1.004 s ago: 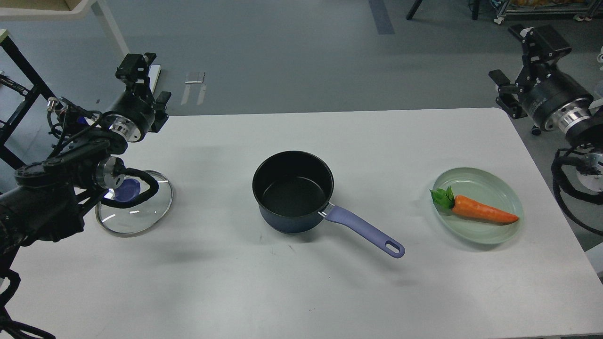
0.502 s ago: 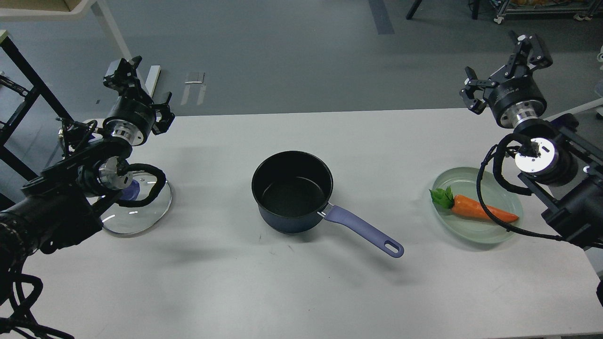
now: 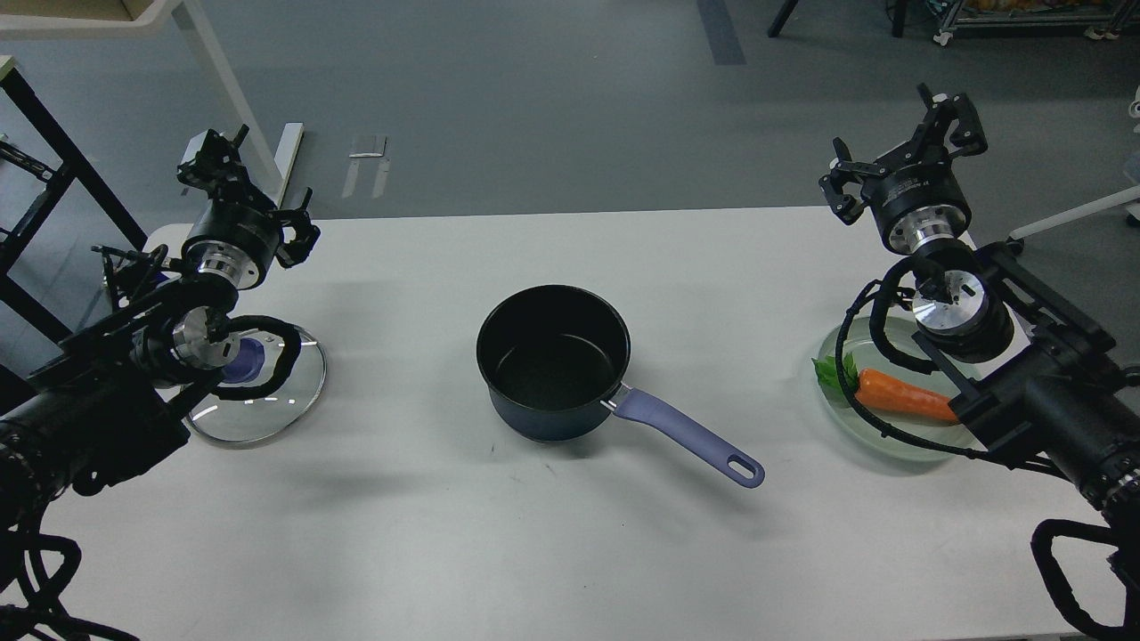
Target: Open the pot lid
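Note:
The dark blue pot (image 3: 552, 365) stands uncovered at the table's middle, its purple handle (image 3: 690, 436) pointing to the front right. Its glass lid (image 3: 267, 405) lies flat on the table at the left, apart from the pot; my left arm partly hides its blue knob (image 3: 242, 358). My left gripper (image 3: 252, 185) is raised behind the lid, past the table's far left edge, open and empty. My right gripper (image 3: 899, 147) is raised at the far right, open and empty.
A pale green plate (image 3: 891, 442) with an orange carrot (image 3: 899, 401) sits at the right, partly under my right arm. The white table (image 3: 534, 534) ends just behind both grippers. A black frame and a table leg stand off the left side.
My right arm has swung in from the right edge and now reaches over the plate. My left gripper has shifted a little left and turned. Pot and lid have not moved.

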